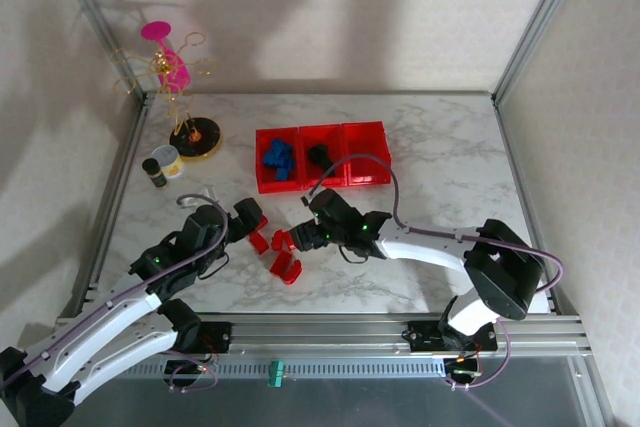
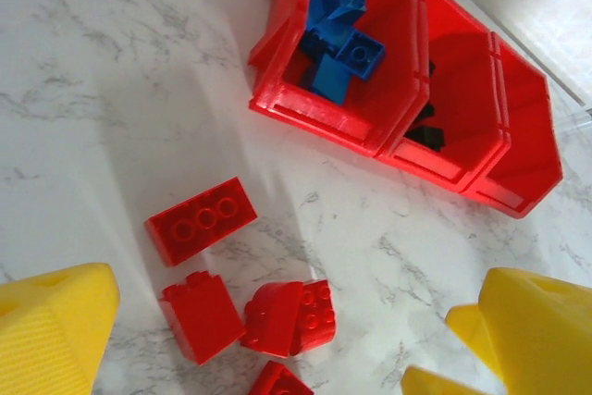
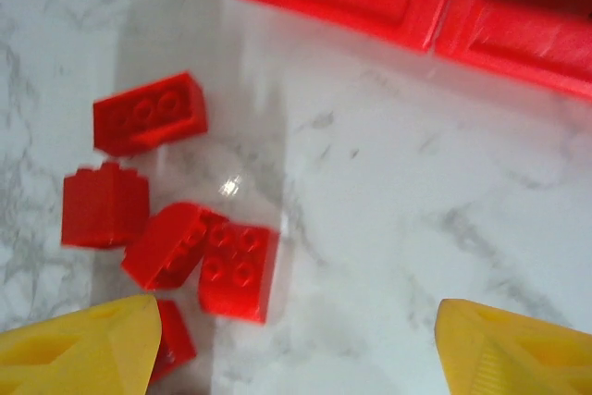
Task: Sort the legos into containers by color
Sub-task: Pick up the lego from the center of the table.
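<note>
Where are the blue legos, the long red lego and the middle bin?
blue legos [image 2: 359, 51]: left wrist view, one brick's studded top.
long red lego [image 2: 205, 219]: left wrist view, middle stud.
middle bin [image 2: 462, 80]: left wrist view, inner wall.

A white marbled table [image 1: 440, 157] is seen from above, enclosed by pale patterned walls [image 1: 330, 7] and slanting metal posts [image 1: 532, 25]. At upper left a gold wire stand [image 1: 186, 107] is set on a round yellow-and-black base [image 1: 196, 137], with a pink piece [image 1: 157, 31] carried at its top. Just left of the base, a small cream pot [image 1: 167, 160] and a dark cylinder [image 1: 154, 174] are placed side by side. A grey metal rail [image 1: 330, 332] is run along the lower edge.
</note>
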Robot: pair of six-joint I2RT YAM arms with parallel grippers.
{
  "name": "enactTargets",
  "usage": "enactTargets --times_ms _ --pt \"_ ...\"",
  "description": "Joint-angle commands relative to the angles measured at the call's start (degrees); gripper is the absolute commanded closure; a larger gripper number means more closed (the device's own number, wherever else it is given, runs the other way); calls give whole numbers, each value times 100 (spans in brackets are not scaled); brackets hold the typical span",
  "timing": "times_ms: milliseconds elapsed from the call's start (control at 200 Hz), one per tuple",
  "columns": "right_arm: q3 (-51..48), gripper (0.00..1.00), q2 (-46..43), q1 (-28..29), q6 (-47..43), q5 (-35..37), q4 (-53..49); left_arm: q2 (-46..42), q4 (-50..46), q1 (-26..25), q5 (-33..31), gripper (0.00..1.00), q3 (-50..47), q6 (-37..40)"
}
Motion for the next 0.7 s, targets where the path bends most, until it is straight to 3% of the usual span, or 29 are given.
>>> enactTargets --times_ms 0,155,385,696 --pt "46 21 170 210 252 59 130 -171 -289 67 -206 0 -130 -216" --pt "329 21 720 242 346 107 234 -220 -337 66 -295 0 -164 -293" --pt "735 30 1321 249 190 201 206 -250 -377 67 -373 0 -156 -286" --pt "985 35 1824 220 292 221 208 -181 -311 67 -420 1 -188 -238"
